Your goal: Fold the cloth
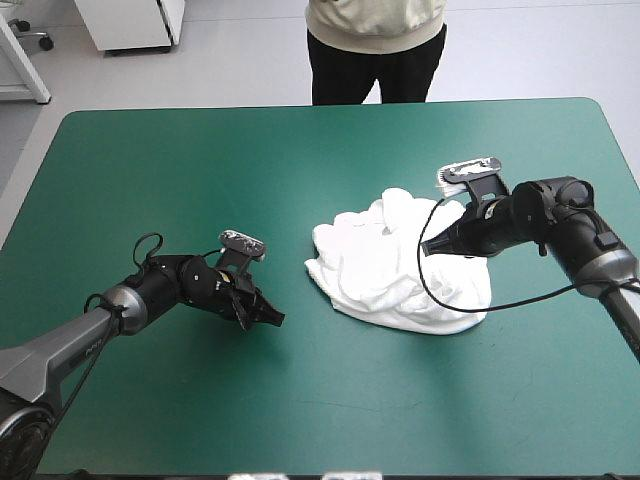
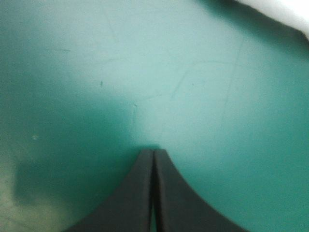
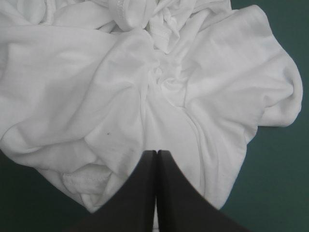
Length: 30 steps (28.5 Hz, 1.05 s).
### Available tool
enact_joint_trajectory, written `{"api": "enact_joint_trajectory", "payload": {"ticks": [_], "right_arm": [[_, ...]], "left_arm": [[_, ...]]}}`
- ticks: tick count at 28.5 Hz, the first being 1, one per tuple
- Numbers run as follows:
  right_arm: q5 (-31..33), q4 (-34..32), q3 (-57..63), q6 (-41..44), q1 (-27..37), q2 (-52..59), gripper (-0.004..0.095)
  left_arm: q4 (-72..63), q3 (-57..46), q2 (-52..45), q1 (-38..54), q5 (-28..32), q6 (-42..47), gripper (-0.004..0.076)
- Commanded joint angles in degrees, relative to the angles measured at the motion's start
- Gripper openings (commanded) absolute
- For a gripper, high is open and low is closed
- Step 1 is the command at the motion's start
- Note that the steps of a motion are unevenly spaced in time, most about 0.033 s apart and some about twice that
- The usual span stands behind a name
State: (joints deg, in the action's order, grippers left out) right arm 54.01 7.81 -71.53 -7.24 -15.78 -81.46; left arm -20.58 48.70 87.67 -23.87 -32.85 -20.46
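Observation:
The white T-shirt (image 1: 400, 265) lies as a crumpled heap right of the table's middle, with folds and a hem showing. My right gripper (image 1: 432, 247) hovers well above the heap's right part, its black fingers shut in one arch. In the right wrist view that gripper (image 3: 156, 152) points at the T-shirt (image 3: 145, 87), which shows no cloth pinched between the tips. My left gripper (image 1: 272, 318) is shut and sits low over the cover, a short way left of the heap. Ahead of the left gripper (image 2: 153, 151) only a corner of the T-shirt (image 2: 285, 12) shows.
The teal-green cover (image 1: 200, 160) stretches wide to the left of the heap and beyond it. The table's right edge (image 1: 625, 160) runs just beyond my right arm. The front edge lies well below both grippers.

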Motion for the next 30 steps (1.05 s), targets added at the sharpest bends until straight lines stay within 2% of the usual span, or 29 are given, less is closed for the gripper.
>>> {"api": "enact_joint_trajectory", "payload": {"ticks": [1,10,16,21,28,30], "right_arm": [[-1.65,0.26,-1.96,-0.61,0.26,1.79,-0.0017],[-1.65,0.26,-1.96,-0.61,0.26,1.79,-0.0017],[-1.75,0.26,-1.96,-0.61,0.26,1.79,-0.0017],[-1.86,0.26,-1.96,-0.61,0.26,1.79,-0.0017],[-3.07,0.26,-1.96,0.12,0.5,1.68,-0.0017],[-3.05,0.26,-1.96,0.12,0.5,1.45,-0.0017]], "left_arm": [[-0.85,0.95,-1.48,-0.04,-1.29,0.13,-0.0009],[1.59,0.95,-3.12,-0.04,-0.78,0.63,-0.0009],[13.4,0.95,-14.66,-0.04,-1.11,10.29,-0.0009],[26.55,0.95,-26.32,-0.04,-7.94,21.64,-0.0009],[36.14,0.95,-45.61,-0.04,-17.07,33.36,-0.0009],[38.72,0.95,-50.82,-0.04,-21.51,35.9,-0.0009]]}}
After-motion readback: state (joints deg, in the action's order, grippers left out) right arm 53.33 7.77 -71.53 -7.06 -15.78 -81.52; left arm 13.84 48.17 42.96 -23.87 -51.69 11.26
